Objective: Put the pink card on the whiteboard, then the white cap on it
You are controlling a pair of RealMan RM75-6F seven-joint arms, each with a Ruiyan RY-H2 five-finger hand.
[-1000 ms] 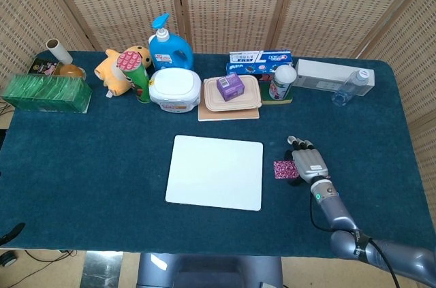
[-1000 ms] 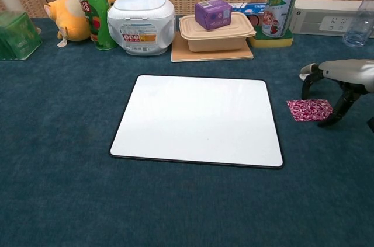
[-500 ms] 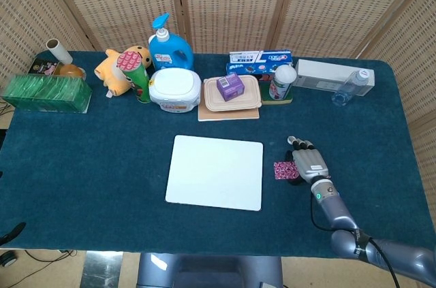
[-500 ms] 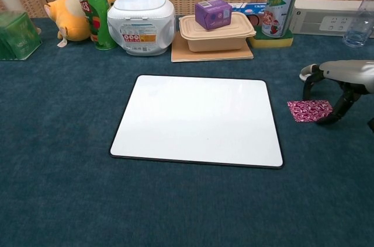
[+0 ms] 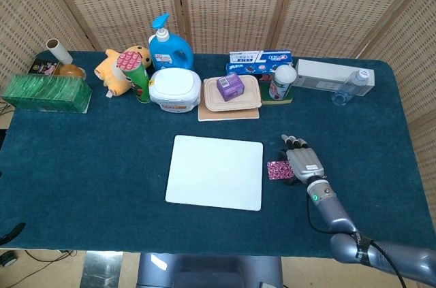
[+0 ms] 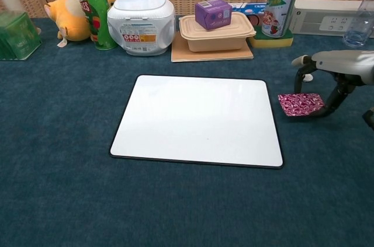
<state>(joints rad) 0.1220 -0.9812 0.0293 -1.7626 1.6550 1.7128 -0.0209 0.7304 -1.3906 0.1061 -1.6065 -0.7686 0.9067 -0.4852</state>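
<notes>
right hand (image 6: 327,75) pinching pink card (image 6: 300,104) just right of whiteboard (image 6: 197,119) | risk: shallow edge pinch, card slips out

Seen from above: a blue bench (image 5: 102,158) with a whiteboard (image 5: 215,171) lying flat near the middle. Just right of the board, a pink card (image 5: 278,169), not on the board. Right robot hand (image 5: 304,163) over the card's right edge, fingers pointing to the back, looks to be holding the card. Along the back: a green box (image 5: 46,92), a yellow plush toy (image 5: 117,70), a blue soap bottle (image 5: 169,46), a white tub (image 5: 175,88), a tan box (image 5: 232,94) with 1 small purple box (image 5: 229,86) on top, and a clear bottle (image 5: 351,86).
</notes>
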